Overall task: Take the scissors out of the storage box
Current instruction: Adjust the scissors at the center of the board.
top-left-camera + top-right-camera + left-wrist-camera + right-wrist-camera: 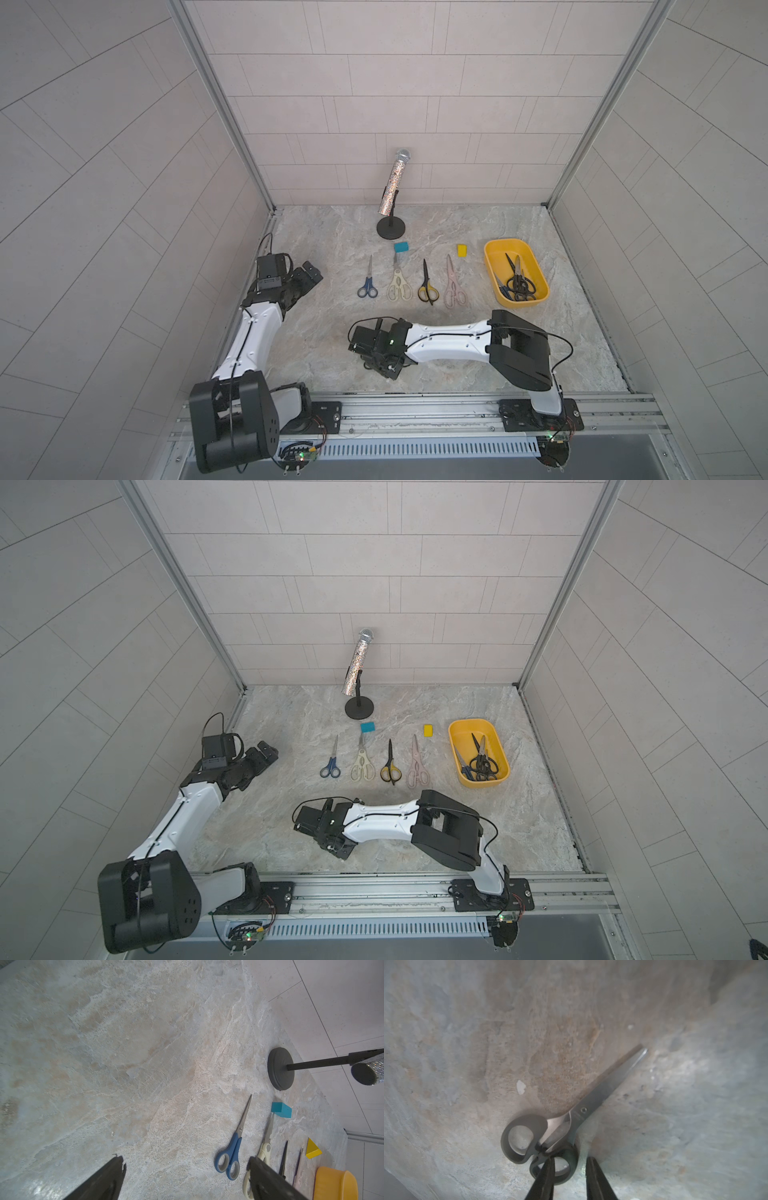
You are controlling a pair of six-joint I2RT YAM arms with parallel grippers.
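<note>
Two arms share this job unevenly. The left gripper (185, 1159) hangs spread wide and empty at the table's left edge, probably parked out of the way. The right gripper (570, 1159) is low over the near middle. Its jaws stand a little apart astride one handle ring of a black-handled pair (571, 1124) lying flat. A sliver of stone shows between the ring and the outer finger, so I judge it unclamped.

The storage box (496, 257) sits far right, holding a tangle of mostly black pairs (517, 282). To its left lie the blue pair (367, 286), cream pair (399, 286), black-yellow pair (428, 289) and pale pink pair (454, 291), side by side with blades pointing away, seemingly a deliberate out-row.

Pale tiled walls enclose the table (316, 345). Its marbled grey-beige top is flat and matte, so thin blades likely offer little purchase.
</note>
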